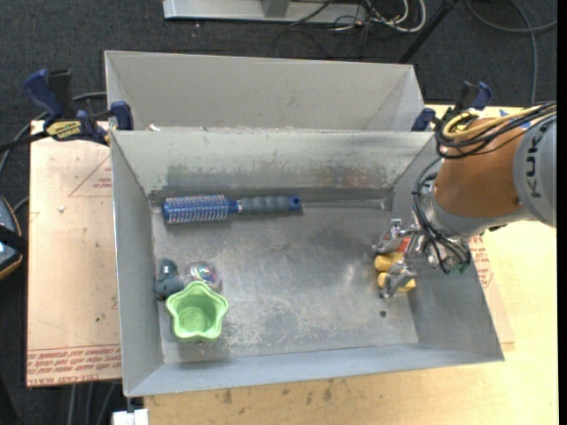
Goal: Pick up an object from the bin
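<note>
Grey metal makes up the bin (266,158). A blue hairbrush (232,207) lies flat on its floor along the foot of the back wall, and every place below is given from that brush. Its bristled head points away from the arm. Its darker handle points toward the side where the arm comes in.

The gripper (390,270) hangs low in the bin, beyond the end of the brush's handle and forward of it toward the near wall, well apart from the brush. Bare, scuffed floor lies under it. Small yellow bits (384,261) show at its tip, and I cannot tell whether they are parts of the gripper or a small thing from the bin. Nor can I tell whether the gripper is open or closed. Behind it, the arm's orange cover (478,180) and a bundle of cables (469,131) rise over the bin's rim, farther out past the handle's end.

The other things lie forward of the brush's head, in the near corner. A green cup (197,312) with a wavy, star-shaped rim stands upright, mouth up. Between the cup and the brush's head, a dark blue-grey small thing (166,277) and a clear shiny ball (203,273) lie side by side. Both are just beside the cup's rim and well apart from the gripper.
</note>
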Robot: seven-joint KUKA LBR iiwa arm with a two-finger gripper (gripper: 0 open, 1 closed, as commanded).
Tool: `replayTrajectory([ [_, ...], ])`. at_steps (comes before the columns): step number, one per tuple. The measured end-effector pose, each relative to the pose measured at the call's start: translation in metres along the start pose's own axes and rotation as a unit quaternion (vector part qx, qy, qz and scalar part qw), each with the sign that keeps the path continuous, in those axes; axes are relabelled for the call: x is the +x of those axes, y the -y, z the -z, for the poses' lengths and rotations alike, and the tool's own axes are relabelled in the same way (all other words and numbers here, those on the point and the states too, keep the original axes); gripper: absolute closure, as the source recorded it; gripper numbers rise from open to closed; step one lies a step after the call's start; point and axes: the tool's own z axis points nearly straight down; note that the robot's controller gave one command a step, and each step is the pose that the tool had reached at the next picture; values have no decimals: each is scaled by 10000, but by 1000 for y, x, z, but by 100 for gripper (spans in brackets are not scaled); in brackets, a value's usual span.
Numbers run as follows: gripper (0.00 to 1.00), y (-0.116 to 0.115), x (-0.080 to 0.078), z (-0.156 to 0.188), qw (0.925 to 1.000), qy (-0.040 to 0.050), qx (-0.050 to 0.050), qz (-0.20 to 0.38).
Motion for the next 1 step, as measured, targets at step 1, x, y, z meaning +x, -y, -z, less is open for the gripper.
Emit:
replayTrajectory([
  [1,100,-22,-62,134,9780,-7,144,2081],
])
